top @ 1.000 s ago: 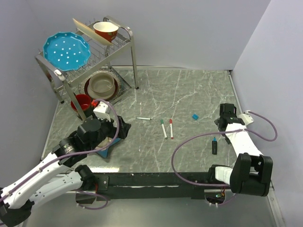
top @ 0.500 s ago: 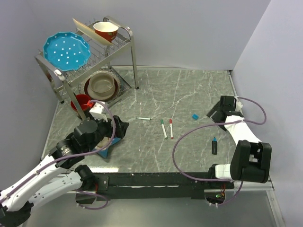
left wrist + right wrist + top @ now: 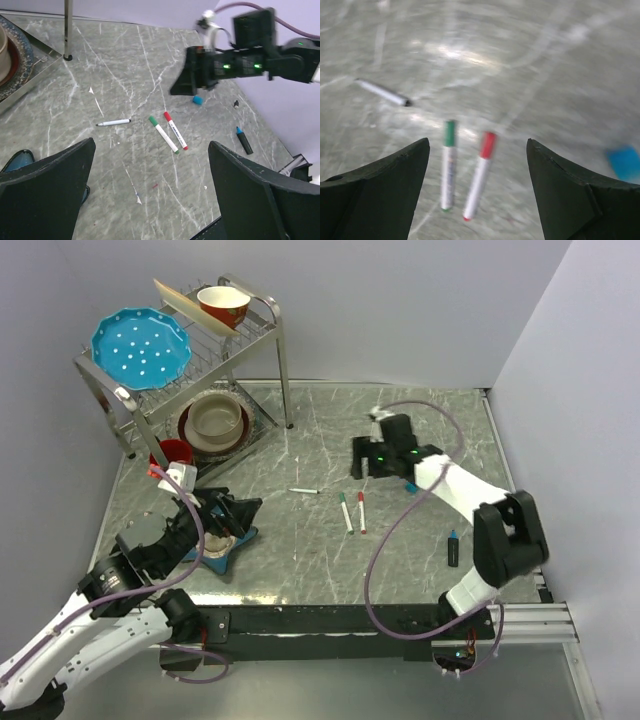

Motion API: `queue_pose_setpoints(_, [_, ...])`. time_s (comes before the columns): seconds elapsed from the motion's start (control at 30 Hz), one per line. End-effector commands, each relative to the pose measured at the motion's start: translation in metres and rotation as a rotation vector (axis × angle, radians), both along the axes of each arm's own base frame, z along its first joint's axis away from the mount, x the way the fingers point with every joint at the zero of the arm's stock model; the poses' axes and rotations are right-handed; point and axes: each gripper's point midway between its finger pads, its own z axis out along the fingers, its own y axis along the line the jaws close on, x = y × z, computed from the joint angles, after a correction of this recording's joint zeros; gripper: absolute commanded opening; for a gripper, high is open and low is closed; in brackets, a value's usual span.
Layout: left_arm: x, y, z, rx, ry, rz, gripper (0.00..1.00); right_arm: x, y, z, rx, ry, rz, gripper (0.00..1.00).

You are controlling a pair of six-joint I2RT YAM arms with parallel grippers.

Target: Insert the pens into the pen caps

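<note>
Four pens: all lie flat on the grey marbled worktop (image 3: 330, 430); neither claw has one.
Green-capped pen (image 3: 345, 511): middle of the worktop, cap toward the far side, white barrel running toward the near edge.
Red-capped pen (image 3: 361, 511): just right of the green-capped one, almost parallel, a narrow gap between them, cap also at the far end.
Bare white pen (image 3: 304, 490): left of the pair and slightly farther, lying crosswise, darker at its right end.
Dark pen (image 3: 453, 548): near right of the worktop, well apart from the other three, thicker, its blue tip pointing far.
Blue cap (image 3: 198, 100): loose on the worktop, right of the capped pair and farther back, near the right arm.
Right claw (image 3: 360, 465): hangs over the middle of the worktop, just beyond the far ends of the capped pair; jaws stand wide apart with nothing between them; in its own camera the green and red caps show in the gap between the two fingers.
Left claw (image 3: 240, 518): near left, well apart from the pens, jaws spread fully and empty, above a blue dish (image 3: 222, 558).
Dish rack (image 3: 284, 380): far left corner, holding a blue dotted plate (image 3: 140, 347) and a red-and-cream bowl (image 3: 223, 305) on top, another bowl (image 3: 217, 420) beneath.
</note>
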Motion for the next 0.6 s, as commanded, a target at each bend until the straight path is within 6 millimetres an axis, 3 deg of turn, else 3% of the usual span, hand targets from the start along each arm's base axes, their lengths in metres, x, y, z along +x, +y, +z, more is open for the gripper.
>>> queue_pose_setpoints(0.0, [-0.002, -0.008, 0.008, -0.027, -0.025, -0.042, 0.99, 0.007, 0.063, 0.018, -0.003, -0.068, 0.231, 0.84])
queue_pose_setpoints(0.07, [-0.002, -0.01, 0.007, -0.022, -0.019, -0.048, 0.99, 0.013, 0.084, 0.014, -0.024, -0.067, 0.298, 0.82])
queue_pose_setpoints(0.1, [-0.002, -0.01, 0.007, -0.021, -0.018, -0.046, 0.99, 0.008, 0.097, 0.001, -0.043, -0.041, 0.334, 0.81])
queue_pose_setpoints(0.13, [-0.003, -0.01, 0.007, -0.019, -0.016, -0.052, 0.99, 0.014, 0.106, 0.007, -0.041, -0.058, 0.349, 0.8])
queue_pose_setpoints(0.2, [-0.002, -0.009, 0.007, -0.017, -0.012, -0.045, 0.99, 0.013, 0.115, -0.01, -0.065, -0.018, 0.375, 0.78])
queue_pose_setpoints(0.23, [-0.003, -0.008, 0.008, -0.019, -0.012, -0.043, 0.99, 0.017, 0.127, -0.01, -0.063, -0.018, 0.396, 0.77])
queue_pose_setpoints(0.3, [-0.004, -0.008, 0.01, -0.027, -0.021, -0.051, 0.99, 0.017, 0.132, -0.021, -0.074, 0.007, 0.408, 0.74])
queue_pose_setpoints(0.57, [-0.006, -0.002, 0.016, -0.044, -0.043, -0.037, 0.99, 0.012, 0.172, -0.034, -0.083, 0.019, 0.511, 0.72])
